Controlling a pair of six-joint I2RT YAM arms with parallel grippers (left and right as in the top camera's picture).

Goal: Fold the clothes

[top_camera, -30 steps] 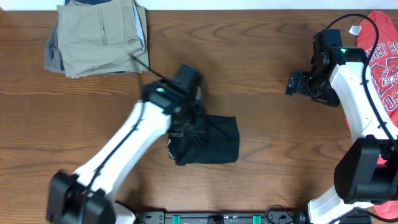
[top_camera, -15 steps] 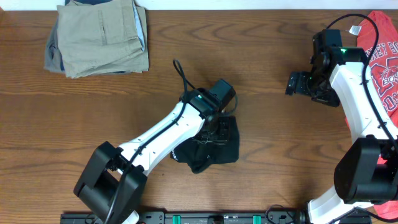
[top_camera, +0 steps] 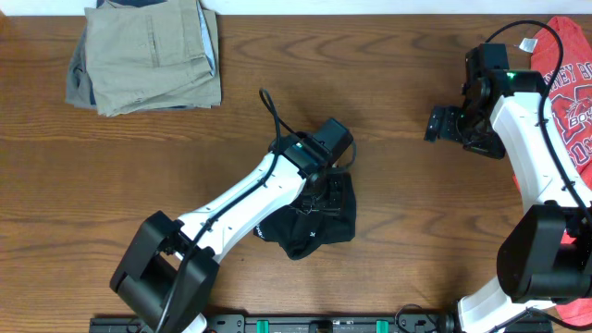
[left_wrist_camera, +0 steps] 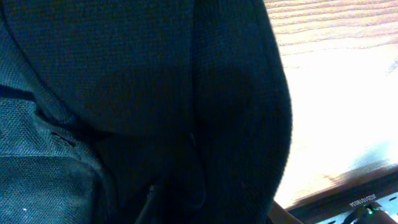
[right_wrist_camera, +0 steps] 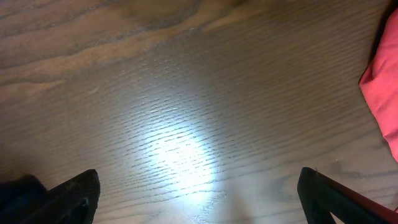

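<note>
The wooden worktop [top_camera: 111, 176] is seen from above, with folded khaki trousers [top_camera: 148, 55] at its far left corner and a red T-shirt [top_camera: 573, 83] lying at the right edge, neither of them touched. The black T-shirt [top_camera: 324, 236] lies near the middle of the worktop as a compact, somewhat bunched bundle. A second ago it was a neater rectangle, with the left arm at its left edge. Since then that arm has been swung across to the bundle's upper right, the left portion has been carried over with it, and a rounded lobe is now left sagging at the lower left. A left-to-right fold is therefore judged to have just been laid, though unevenly, so some straightening may be needed. The left tool [top_camera: 326, 190] is held over the dark cloth, which fills the wrist view. Whether it is parted or has hold of fabric cannot be told. The right tool [top_camera: 442, 125] has not been moved. It is held fully parted above bare wood, well apart from the black T-shirt, with nothing gripped.
</note>
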